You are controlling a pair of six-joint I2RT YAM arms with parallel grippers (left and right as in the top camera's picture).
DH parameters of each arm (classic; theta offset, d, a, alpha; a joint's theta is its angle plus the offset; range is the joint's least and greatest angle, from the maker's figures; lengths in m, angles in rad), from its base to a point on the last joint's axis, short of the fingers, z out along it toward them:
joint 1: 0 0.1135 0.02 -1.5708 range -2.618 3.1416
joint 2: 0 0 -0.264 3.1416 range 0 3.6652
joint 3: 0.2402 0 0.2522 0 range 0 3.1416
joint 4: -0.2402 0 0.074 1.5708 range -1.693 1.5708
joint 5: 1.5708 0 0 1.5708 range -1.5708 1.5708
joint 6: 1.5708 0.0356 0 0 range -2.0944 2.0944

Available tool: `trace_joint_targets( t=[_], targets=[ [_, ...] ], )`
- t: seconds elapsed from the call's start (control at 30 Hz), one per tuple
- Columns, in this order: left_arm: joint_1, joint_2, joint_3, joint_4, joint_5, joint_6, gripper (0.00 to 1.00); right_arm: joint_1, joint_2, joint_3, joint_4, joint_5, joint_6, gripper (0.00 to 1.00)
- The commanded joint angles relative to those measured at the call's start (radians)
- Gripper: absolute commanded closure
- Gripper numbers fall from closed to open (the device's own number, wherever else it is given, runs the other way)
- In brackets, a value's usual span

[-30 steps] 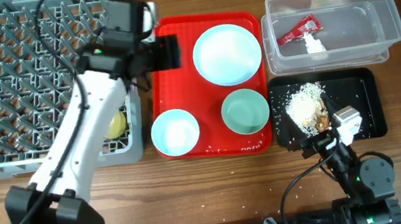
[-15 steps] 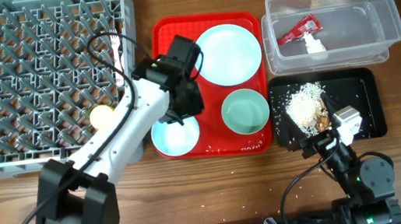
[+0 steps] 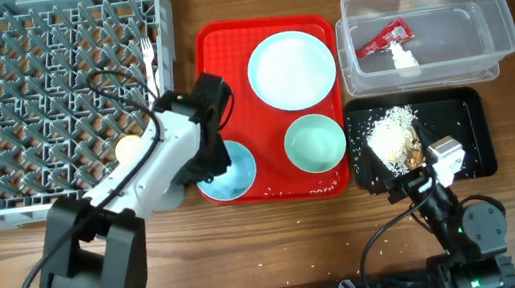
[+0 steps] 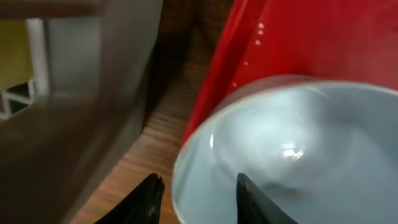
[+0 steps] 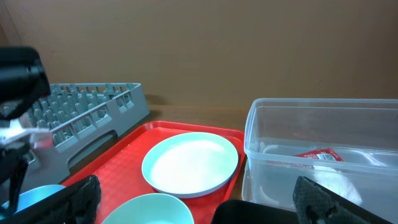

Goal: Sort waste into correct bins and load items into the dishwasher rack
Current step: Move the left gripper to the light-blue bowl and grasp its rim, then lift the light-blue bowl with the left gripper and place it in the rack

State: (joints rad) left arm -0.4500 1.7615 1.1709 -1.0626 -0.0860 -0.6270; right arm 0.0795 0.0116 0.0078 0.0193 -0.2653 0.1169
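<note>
My left gripper (image 3: 212, 162) (image 4: 198, 200) is open, its fingers on either side of the near rim of the left pale bowl (image 3: 233, 171) (image 4: 292, 155) on the red tray. The second bowl (image 3: 315, 144) (image 5: 146, 211) and the plate (image 3: 292, 69) (image 5: 189, 163) also sit on the tray. The yellow cup (image 3: 127, 147) and white fork (image 3: 146, 55) are in the grey rack (image 3: 33, 54). The clear tub (image 3: 483, 26) holds the red sachet (image 3: 382, 39) and white paper (image 3: 405, 58). Food scraps (image 3: 393, 135) lie in the black tray (image 3: 468, 130). My right gripper (image 3: 439, 161) (image 5: 205, 208) is open and empty.
The red serving tray (image 3: 225, 58) lies between the rack and the two bins. The rack's front right corner (image 4: 93, 112) stands close beside my left gripper. Small crumbs dot the wooden table in front of the tray.
My left arm has swung from the rack's edge down over the tray to the front left bowl, and its fingers now straddle the rim. The right arm has not moved.
</note>
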Motion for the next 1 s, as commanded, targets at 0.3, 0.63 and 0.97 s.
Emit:
trace_joint_targets(
  t=[0.3, 0.63, 0.97],
  targets=[
    [-0.011, -0.007, -0.061, 0.198, 0.153, 0.182, 0.65, -0.002, -0.007, -0.003, 0.005, 0.003, -0.010, 0.00],
    [-0.023, -0.007, -0.061, 0.211, 0.088, 0.208, 0.96, -0.002, -0.007, -0.003, 0.005, 0.003, -0.010, 0.00],
    [-0.023, -0.130, 0.231, -0.058, -0.301, 0.208, 0.96, -0.002, -0.007, -0.003, 0.005, 0.003, -0.009, 0.00]
  ],
)
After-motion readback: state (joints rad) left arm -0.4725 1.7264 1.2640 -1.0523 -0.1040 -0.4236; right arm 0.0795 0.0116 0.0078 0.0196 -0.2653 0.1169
